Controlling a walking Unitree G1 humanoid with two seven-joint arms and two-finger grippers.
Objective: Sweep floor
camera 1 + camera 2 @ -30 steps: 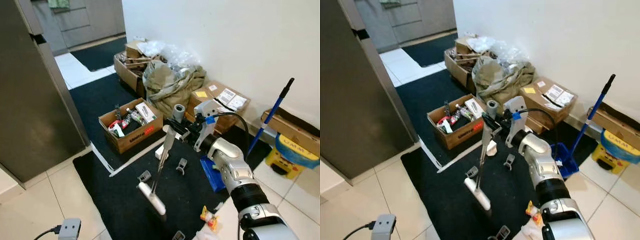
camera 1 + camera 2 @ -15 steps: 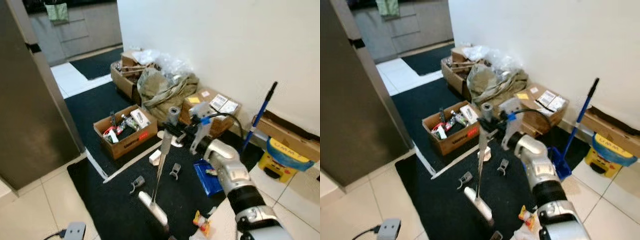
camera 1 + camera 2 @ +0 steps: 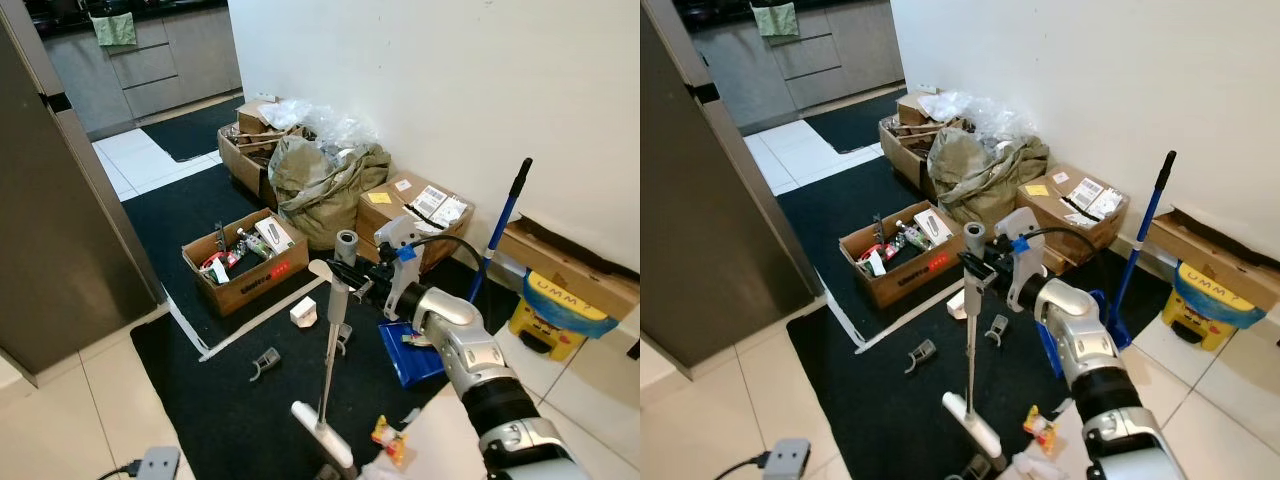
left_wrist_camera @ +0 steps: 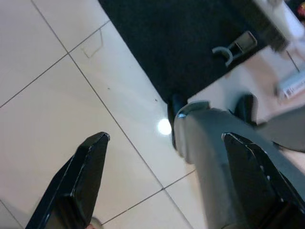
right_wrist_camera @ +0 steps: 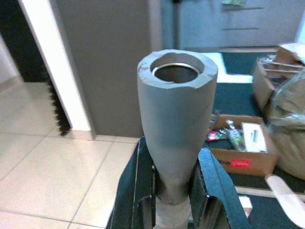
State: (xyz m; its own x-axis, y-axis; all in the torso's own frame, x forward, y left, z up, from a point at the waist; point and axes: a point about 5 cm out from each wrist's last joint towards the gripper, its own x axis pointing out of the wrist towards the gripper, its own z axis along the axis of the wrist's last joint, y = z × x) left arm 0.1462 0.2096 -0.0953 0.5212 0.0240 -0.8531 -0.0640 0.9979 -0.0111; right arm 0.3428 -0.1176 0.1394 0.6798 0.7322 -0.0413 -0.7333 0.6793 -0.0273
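Note:
My right gripper (image 3: 352, 287) is shut on the grey broom handle (image 3: 971, 300) just under its hollow top end. The handle stands nearly upright, and its pale head (image 3: 322, 434) rests on the black mat (image 3: 230, 400) in front of me. In the right wrist view the grey tube (image 5: 176, 119) sits clamped between both black fingers (image 5: 213, 188). Litter on the mat: three grey clips (image 3: 265, 362) (image 3: 342, 335), a small white box (image 3: 304, 311) and a yellow-red wrapper (image 3: 386, 440). My left gripper (image 4: 167, 176) hangs open over pale tiles at the mat's edge.
A blue dustpan (image 3: 410, 352) with a tall blue handle (image 3: 500, 225) stands right of the broom. An open cardboard box (image 3: 243, 262) of odds and ends sits on the mat. More boxes and sacks (image 3: 325, 175) line the wall. A grey cabinet (image 3: 60, 230) stands at left, a yellow tub (image 3: 555, 310) at right.
The whole view has shifted, so the camera moved. The broom handle now stands more upright than a second ago, still held in my right gripper.

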